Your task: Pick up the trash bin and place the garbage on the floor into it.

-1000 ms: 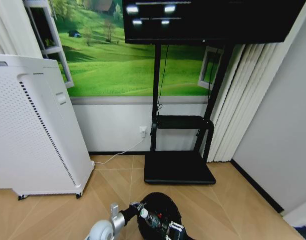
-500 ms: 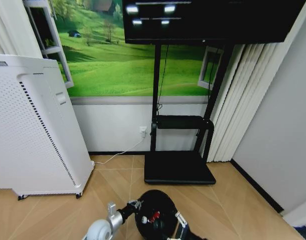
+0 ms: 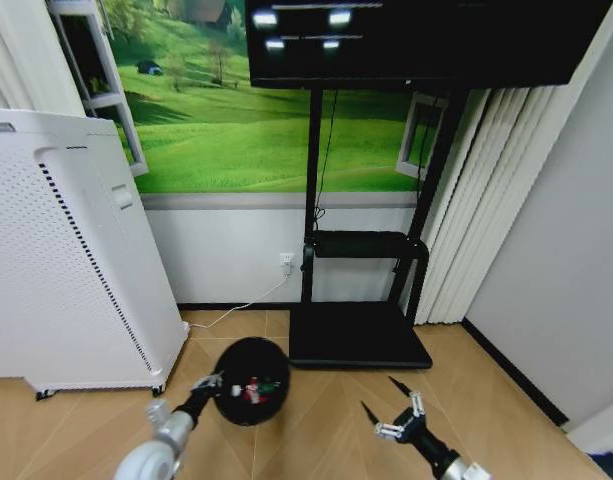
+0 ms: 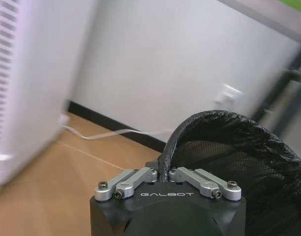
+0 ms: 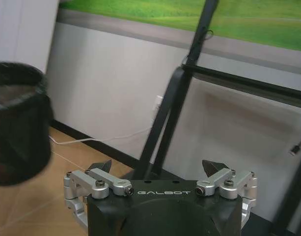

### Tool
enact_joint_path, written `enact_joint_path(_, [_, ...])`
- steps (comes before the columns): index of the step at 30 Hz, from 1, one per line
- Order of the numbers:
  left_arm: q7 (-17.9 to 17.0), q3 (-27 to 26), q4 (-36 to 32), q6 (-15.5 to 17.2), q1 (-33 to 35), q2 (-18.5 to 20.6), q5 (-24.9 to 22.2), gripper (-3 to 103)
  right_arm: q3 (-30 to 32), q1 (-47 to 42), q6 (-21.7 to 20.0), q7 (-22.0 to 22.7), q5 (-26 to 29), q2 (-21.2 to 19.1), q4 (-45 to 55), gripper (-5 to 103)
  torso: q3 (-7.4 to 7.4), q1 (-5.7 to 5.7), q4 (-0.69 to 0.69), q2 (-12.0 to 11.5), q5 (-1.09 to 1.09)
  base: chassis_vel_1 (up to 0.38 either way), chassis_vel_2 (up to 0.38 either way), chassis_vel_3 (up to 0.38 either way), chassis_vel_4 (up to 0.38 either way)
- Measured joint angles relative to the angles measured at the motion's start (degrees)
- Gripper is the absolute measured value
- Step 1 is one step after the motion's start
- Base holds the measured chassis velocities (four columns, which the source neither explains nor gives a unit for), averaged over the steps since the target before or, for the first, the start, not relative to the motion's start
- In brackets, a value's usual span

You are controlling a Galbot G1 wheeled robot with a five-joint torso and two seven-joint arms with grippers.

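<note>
The black round trash bin [image 3: 252,380] hangs just over the parquet floor [image 3: 316,425], in front of the TV stand's base. My left gripper [image 3: 210,384] is shut on the bin's near-left rim. The left wrist view shows that rim [image 4: 224,119] pinched between the fingers of the left gripper [image 4: 165,168]. Garbage [image 3: 254,389] lies inside the bin as small red and green pieces. My right gripper [image 3: 386,402] is open and empty, low over the floor to the bin's right. In the right wrist view, the right gripper [image 5: 159,168] has the bin [image 5: 15,123] off to one side.
A tall white perforated appliance [image 3: 66,260] stands at the left on small feet. The black TV stand [image 3: 358,335] with its flat base is just behind the bin. A white cable [image 3: 236,308] runs along the floor from a wall socket. Curtains [image 3: 486,200] hang at the right.
My left arm has carried the bin to the left and farther from me. The right gripper has pulled away from the bin to the right and now stands open.
</note>
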Motion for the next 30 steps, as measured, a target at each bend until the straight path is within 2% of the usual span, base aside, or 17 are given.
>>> enact_joint_path(1, [0.0,0.0,0.0,0.0,0.0,0.0,0.0,5,0.0,0.0,0.0,0.0,0.0,0.0,0.0,100,0.0,0.0,0.0,0.0,0.0,0.0,0.0,0.0,0.0])
enact_joint_path(3, [-6.35,-3.22,-3.88,2.14,2.94,-1.32,-0.87,5,1.1,0.5,0.0,0.89,0.18,0.1,-1.44,100,0.0,0.0,0.0,0.0,0.02,0.0,0.0,0.0,0.0])
enact_joint_path(4, [-6.35,-3.22,-3.88,2.14,2.94,-1.32,-0.87,5,1.1,0.5,0.0,0.89,0.18,0.1,-1.44,100,0.0,0.0,0.0,0.0,0.02,0.0,0.0,0.0,0.0])
enact_joint_path(5, [-9.4,-4.63,-6.44,3.48,4.91,-2.24,-1.85,5,1.47,0.85,0.0,1.54,0.21,0.3,-2.09,100,0.0,0.0,0.01,0.0,0.01,0.0,0.0,0.0,0.0])
enact_joint_path(8, [-14.81,-6.94,-13.7,6.8,10.34,-4.9,-6.88,5,2.35,1.35,-0.01,2.62,0.28,2.0,-3.36,100,0.0,0.0,0.02,0.0,0.04,0.0,0.0,0.0,0.0])
enact_joint_path(11, [-16.61,-8.12,-16.93,8.15,13.35,-6.88,-8.59,5,3.46,1.05,0.32,2.91,0.3,3.61,-3.78,100,0.0,0.0,-0.01,0.0,0.0,0.0,0.0,0.0,0.0])
enact_joint_path(12, [-16.61,-8.12,-16.93,8.15,13.35,-6.88,-8.59,5,3.46,1.05,0.32,2.91,0.3,3.61,-3.78,100,0.0,0.0,-0.01,0.0,0.0,0.0,0.0,0.0,0.0])
enact_joint_path(14, [-16.78,-10.02,-17.88,8.42,16.04,-9.28,-9.03,5,4.29,0.73,0.81,3.24,0.32,4.59,-4.55,100,0.0,0.0,-0.04,0.0,0.03,0.0,0.0,0.0,0.0])
enact_joint_path(15, [-16.46,-11.41,-18.04,8.43,17.78,-10.9,-9.02,5,4.54,0.92,0.88,3.72,0.36,4.77,-5.1,100,0.0,0.0,-0.01,0.0,-0.02,0.0,0.0,0.0,0.0])
enact_joint_path(19, [-15.56,-13.61,-18.05,8.07,19.78,-12.57,-8.24,5,4.73,1.39,0.63,5.74,0.41,5.38,-5.76,100,0.0,0.0,0.05,0.0,0.03,0.0,0.0,0.0,0.0])
enact_joint_path(21, [-14.9,-15.35,-17.94,7.82,20.91,-13.34,-8.18,5,4.64,1.78,-0.92,10.61,0.57,6.34,-6.25,100,0.0,0.0,-0.02,0.0,0.01,0.0,0.0,0.0,0.0])
enact_joint_path(22, [-14.53,-16.26,-17.91,7.82,21.51,-13.89,-8.17,5,4.3,2.27,-2.01,13.16,0.84,6.56,-6.5,100,0.0,0.0,-0.02,0.0,0.0,0.0,0.0,0.0,0.0])
enact_joint_path(23, [-14.53,-16.26,-17.91,7.82,21.51,-13.89,-8.17,5,4.3,2.27,-2.01,13.16,0.84,6.56,-6.5,100,0.0,0.0,-0.02,0.0,0.0,0.0,0.0,0.0,0.0])
enact_joint_path(25, [-13.79,-18.62,-17.91,7.8,23.51,-15.31,-8.18,5,3.4,4.13,-4.44,19.43,1.75,6.94,-7.47,100,0.0,0.0,-0.01,0.0,0.02,0.0,0.0,0.0,0.0])
enact_joint_path(28, [-13.53,-19.32,-17.83,7.79,24.19,-15.78,-8.18,5,3.02,4.98,-5.09,21.45,2.25,6.99,-7.89,100,0.0,0.0,0.01,0.0,0.01,0.0,0.0,0.0,0.0])
enact_joint_path(30, [-12.26,-21.06,-16.31,7.32,25.75,-16.94,-7.61,5,2.36,7.19,-6.86,25.12,4.05,7.12,-8.87,100,0.0,0.0,0.01,0.0,0.03,0.0,0.0,0.0,0.0])
